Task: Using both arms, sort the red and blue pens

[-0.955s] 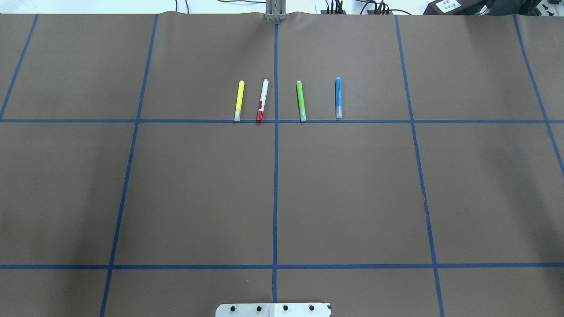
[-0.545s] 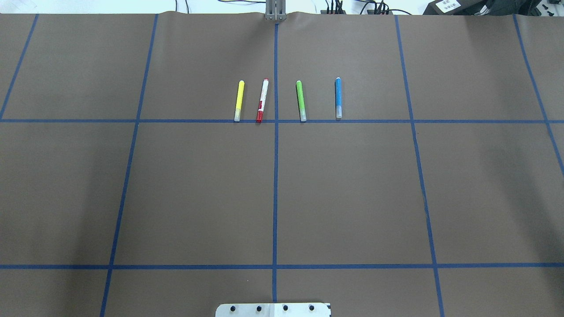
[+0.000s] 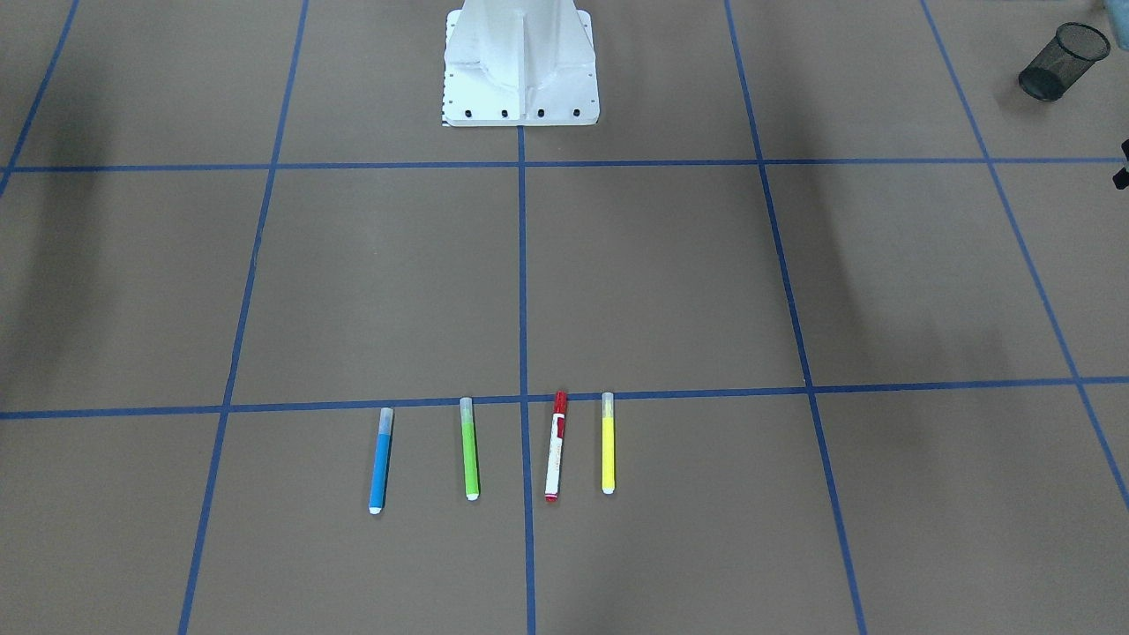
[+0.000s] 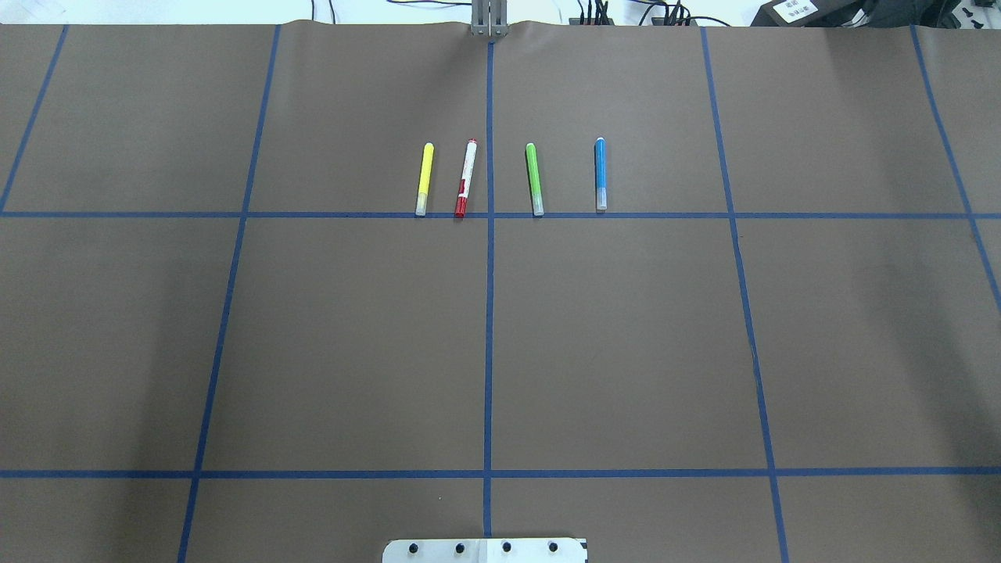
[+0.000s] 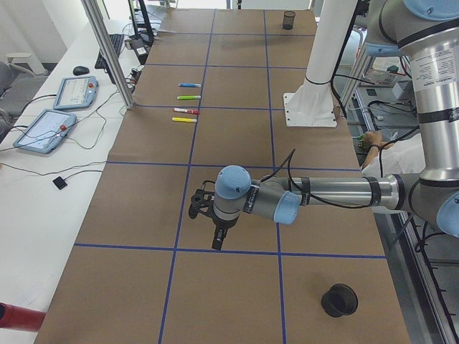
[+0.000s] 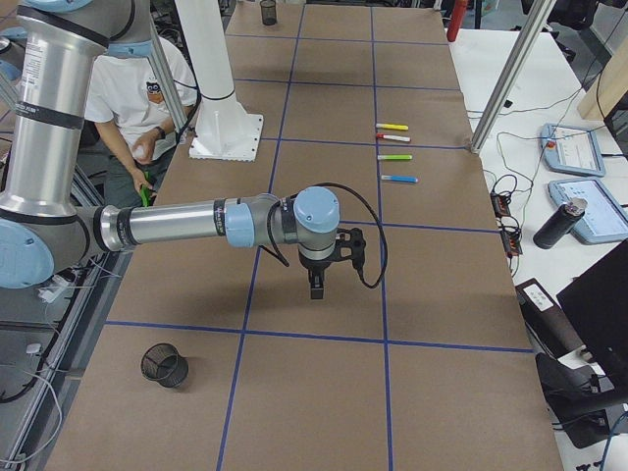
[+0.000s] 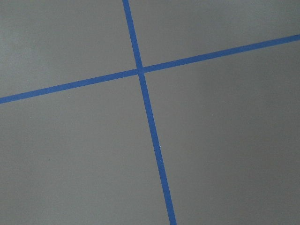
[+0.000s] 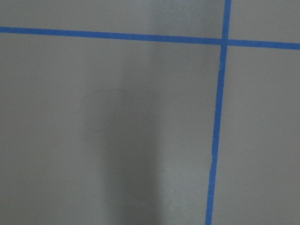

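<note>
The red pen [image 4: 465, 178] [image 3: 555, 446], white-barrelled with a red cap, lies just left of the centre tape line in the overhead view. Further right lies the blue pen [image 4: 600, 173] [image 3: 380, 459]. Both rest flat on the brown paper at the far side of the table. My left gripper [image 5: 217, 244] points down over the paper at the table's left end, far from the pens [image 5: 186, 111]. Pointing down at the right end is my right gripper [image 6: 316, 290]. Whether either is open or shut I cannot tell. The wrist views show only paper and tape lines.
A yellow marker [image 4: 424, 178] lies left of the red pen and a green marker [image 4: 534, 178] lies between red and blue. Black mesh cups [image 5: 339, 299] [image 6: 164, 365] stand near each table end. The white pedestal [image 3: 520, 62] stands at the robot side. A person [image 6: 137, 98] sits beside it.
</note>
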Robot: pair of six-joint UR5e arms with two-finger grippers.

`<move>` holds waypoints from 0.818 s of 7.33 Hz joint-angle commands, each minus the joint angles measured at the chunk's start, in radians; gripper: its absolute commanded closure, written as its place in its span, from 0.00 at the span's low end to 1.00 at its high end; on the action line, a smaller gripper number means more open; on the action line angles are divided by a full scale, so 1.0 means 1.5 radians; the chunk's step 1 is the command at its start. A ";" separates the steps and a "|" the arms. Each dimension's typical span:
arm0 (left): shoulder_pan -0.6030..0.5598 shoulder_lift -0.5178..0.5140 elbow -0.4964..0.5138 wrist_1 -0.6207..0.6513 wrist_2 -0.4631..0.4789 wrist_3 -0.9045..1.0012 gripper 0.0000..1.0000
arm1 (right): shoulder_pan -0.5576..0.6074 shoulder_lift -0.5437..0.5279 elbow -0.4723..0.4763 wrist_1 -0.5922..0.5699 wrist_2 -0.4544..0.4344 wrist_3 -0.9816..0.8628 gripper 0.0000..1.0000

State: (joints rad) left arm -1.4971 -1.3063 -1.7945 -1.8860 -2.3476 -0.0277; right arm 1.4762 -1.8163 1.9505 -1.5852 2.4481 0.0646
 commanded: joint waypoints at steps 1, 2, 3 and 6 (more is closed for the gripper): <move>0.001 0.001 0.004 0.005 -0.001 -0.002 0.00 | -0.003 -0.001 0.008 0.002 0.001 0.004 0.00; 0.000 0.002 -0.001 0.000 -0.002 -0.002 0.00 | -0.003 -0.001 0.012 0.013 -0.001 0.001 0.00; 0.001 0.002 0.000 -0.003 -0.015 -0.002 0.00 | -0.005 -0.002 0.011 0.022 -0.002 0.001 0.00; 0.002 -0.006 -0.002 -0.006 -0.019 -0.061 0.01 | -0.009 0.002 0.008 0.026 -0.004 0.003 0.00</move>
State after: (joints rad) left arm -1.4947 -1.3080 -1.7927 -1.8911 -2.3722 -0.0571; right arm 1.4648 -1.8161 1.9630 -1.5502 2.4436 0.0677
